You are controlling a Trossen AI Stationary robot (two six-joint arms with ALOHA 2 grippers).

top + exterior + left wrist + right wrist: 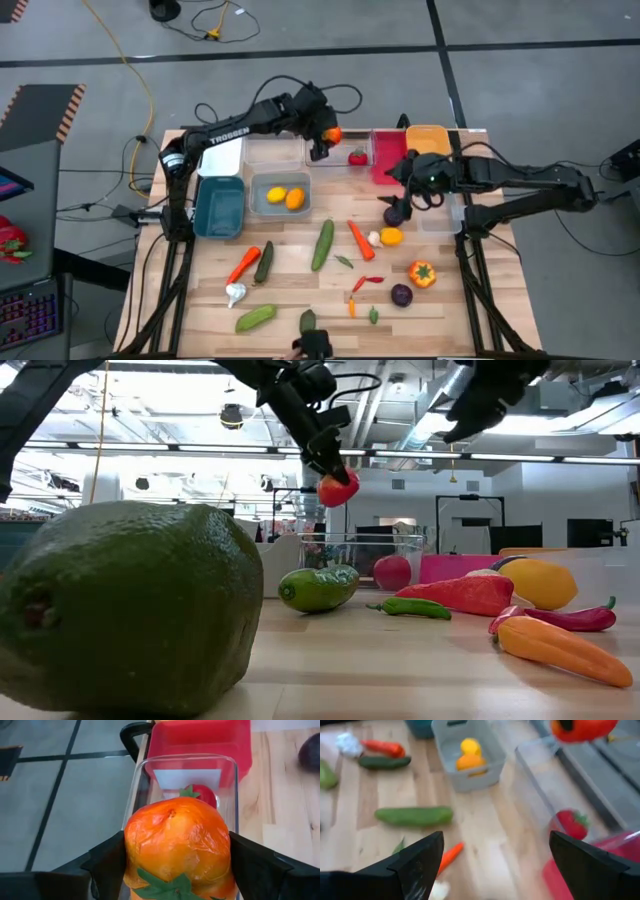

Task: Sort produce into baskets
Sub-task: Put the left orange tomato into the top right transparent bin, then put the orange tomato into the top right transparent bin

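Now L gripper (327, 135) clamped on orange pepper (333, 133), top centre, above clear tub (340, 150); R gripper (428, 192) fingers apart, right of centre.

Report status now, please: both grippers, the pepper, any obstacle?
Left gripper shut on orange pepper, above clear tub holding a red tomato. Right gripper open, empty. No obstacle.

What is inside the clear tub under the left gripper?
The clear tub holds one red tomato. The left gripper holds an orange pepper above it, hiding part of the tub's floor.
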